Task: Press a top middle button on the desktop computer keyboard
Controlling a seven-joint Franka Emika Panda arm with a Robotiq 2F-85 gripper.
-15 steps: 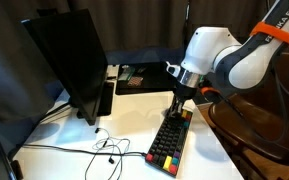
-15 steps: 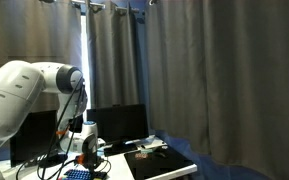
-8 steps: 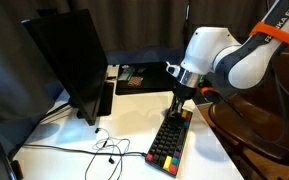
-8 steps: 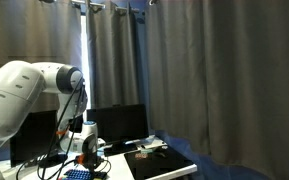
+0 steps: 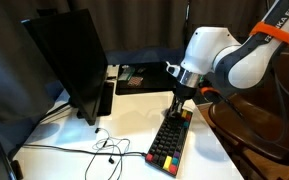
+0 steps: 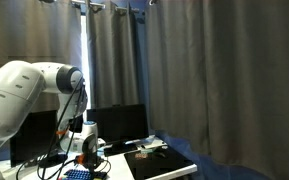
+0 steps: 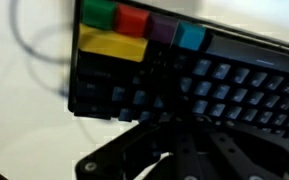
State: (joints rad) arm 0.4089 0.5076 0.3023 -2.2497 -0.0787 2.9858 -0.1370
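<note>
Setting: a white worktop (image 5: 74,138) stood before dark curtains (image 6: 204,70), and I watched a bulky white robot arm (image 5: 224,58) lean over it.
Task's thing: the compact black rectangular keyboard (image 5: 169,142), with red, orange, yellow and green keycaps along its edges, lay by the worktop's right edge in an exterior view. Its long side ran from the near edge towards the middle.
Claw: the dark metal claw (image 5: 179,108) pointed almost straight down at the keyboard's far end. That was probably so that a narrow tip, not a broad face, would meet a single key.
Claw state: it was clenched shut; its tips looked dark and slim from outside and blurred in the wrist view.
Contact: the claw was at or just above the keys; touching could not be confirmed.
Wrist view: the keyboard (image 7: 214,85) filled the view, with green, red, purple and blue caps over a yellow one, and the claw (image 7: 174,150) was a dark smear below.
Other things: a flat black computer monitor (image 5: 69,60) stood towards the left edge, with a thin black cable (image 5: 99,148) trailing on the worktop in front of it. A flat black rectangular pad (image 5: 144,80) lay by the far edge.
Judgement: the press seemed imminent or under way, and a slight misalignment risked catching a neighbouring key.
</note>
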